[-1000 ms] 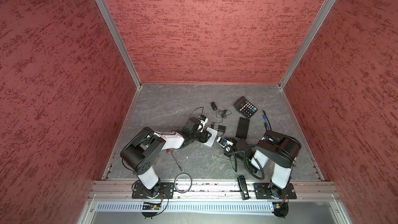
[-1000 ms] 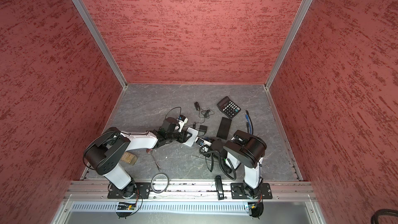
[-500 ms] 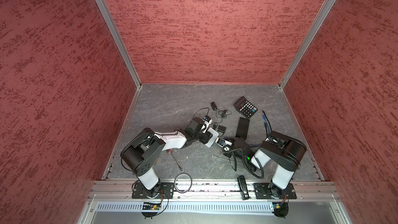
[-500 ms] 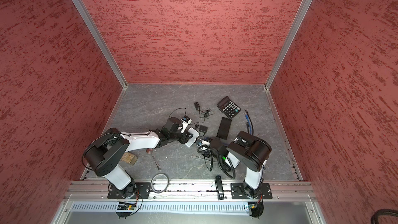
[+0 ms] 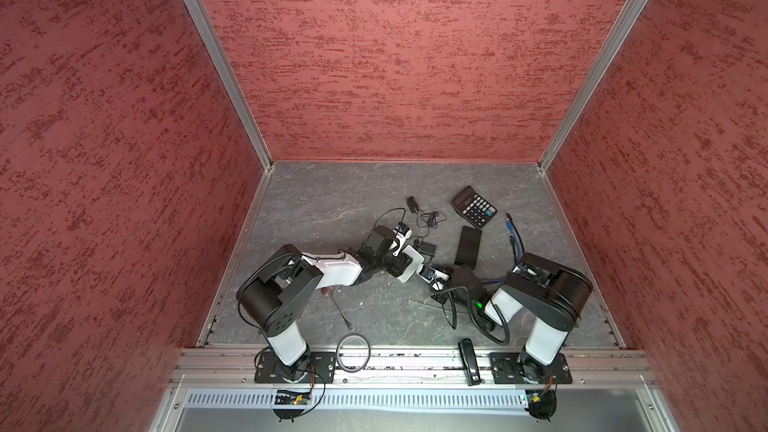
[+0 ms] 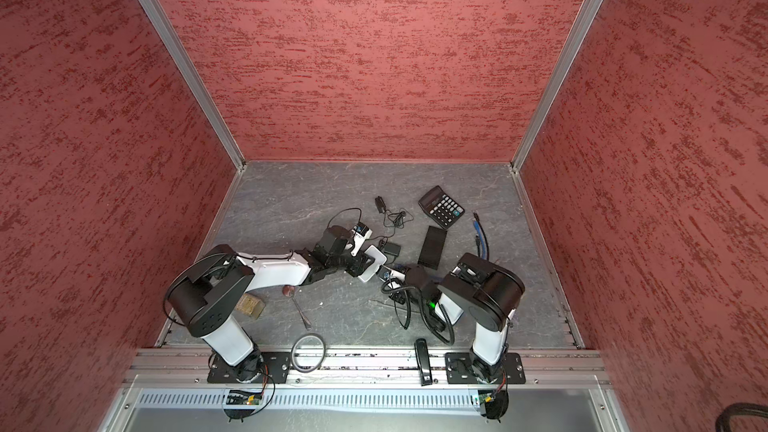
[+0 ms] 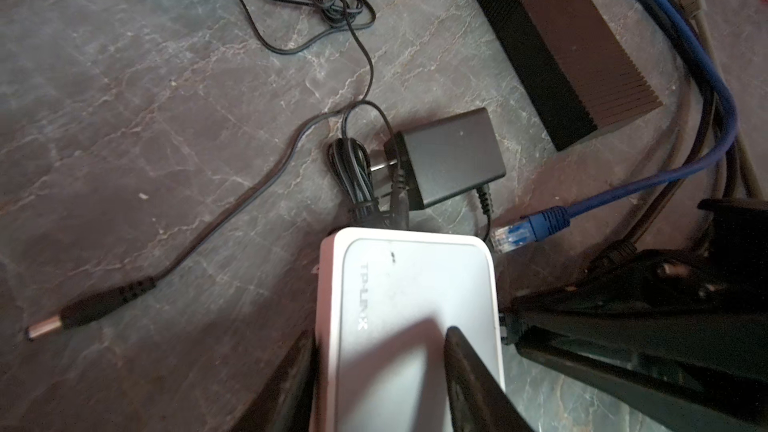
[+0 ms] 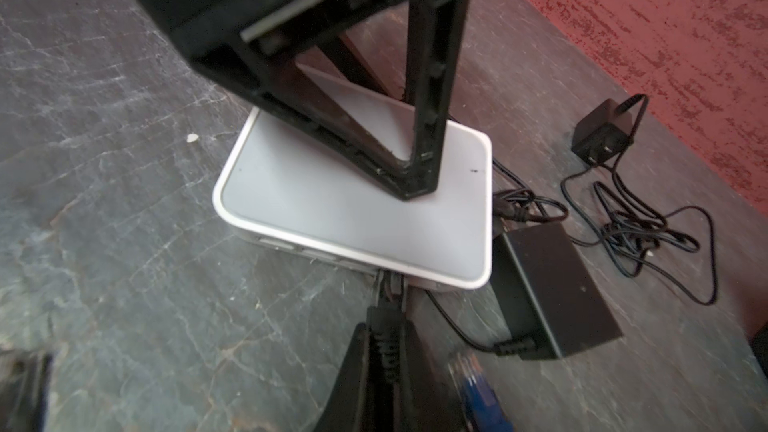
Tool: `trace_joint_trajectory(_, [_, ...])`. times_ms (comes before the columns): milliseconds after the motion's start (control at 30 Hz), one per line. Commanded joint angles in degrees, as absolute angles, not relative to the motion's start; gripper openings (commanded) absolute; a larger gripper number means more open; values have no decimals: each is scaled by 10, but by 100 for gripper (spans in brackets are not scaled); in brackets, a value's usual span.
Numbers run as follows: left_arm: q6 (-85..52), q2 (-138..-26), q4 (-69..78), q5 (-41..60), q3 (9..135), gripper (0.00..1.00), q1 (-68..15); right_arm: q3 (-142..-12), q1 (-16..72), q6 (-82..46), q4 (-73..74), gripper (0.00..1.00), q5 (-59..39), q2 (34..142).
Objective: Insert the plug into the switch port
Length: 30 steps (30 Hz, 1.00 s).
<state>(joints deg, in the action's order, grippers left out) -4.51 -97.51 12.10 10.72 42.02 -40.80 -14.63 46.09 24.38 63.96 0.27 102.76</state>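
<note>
Pinching the black plug (image 8: 388, 288), the right end effector (image 8: 384, 328) holds it at the white switch's (image 8: 353, 209) 4 o'clock side (seated or not, unclear); the left end effector (image 7: 380, 332), jaws apart, rests one finger atop the switch, mid-worktop (image 5: 332, 209).

Left arm (image 5: 332, 270) stretched low, left gripper (image 7: 380, 332) jaws apart, right gripper (image 8: 384, 328) jaws pinched shut

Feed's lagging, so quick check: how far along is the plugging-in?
Done: left hand steadies the white switch, pressing on its top; right hand pinches the black plug. Underway: plug tip sits at the switch's port side, seating unclear. Remaining: push home, let go.
</note>
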Motion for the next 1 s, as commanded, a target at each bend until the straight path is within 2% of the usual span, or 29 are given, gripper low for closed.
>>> trace_joint_trajectory(0, [-66, -1017, 96, 320, 413, 49, -498, -223, 483, 236, 776, 0, -31, 1030])
trace_joint_trajectory(233, [-85, -1008, 126, 313, 391, 49, -487, -233, 482, 239, 741, 0, -23, 1019])
trace_joint_trajectory(567, [-133, -962, 124, 205, 344, 50, -426, -268, 482, 221, 640, 0, 3, 1027])
trace_joint_trajectory(633, [-140, -952, 133, 198, 332, 55, -416, -273, 482, 224, 627, 0, 3, 1028])
trace_joint_trajectory(800, [-148, -919, 146, 174, 310, 77, -385, -278, 482, 250, 589, 0, -10, 1027])
trace_joint_trajectory(967, [-151, -893, 144, 170, 316, 86, -346, -284, 482, 262, 560, 0, -11, 1034])
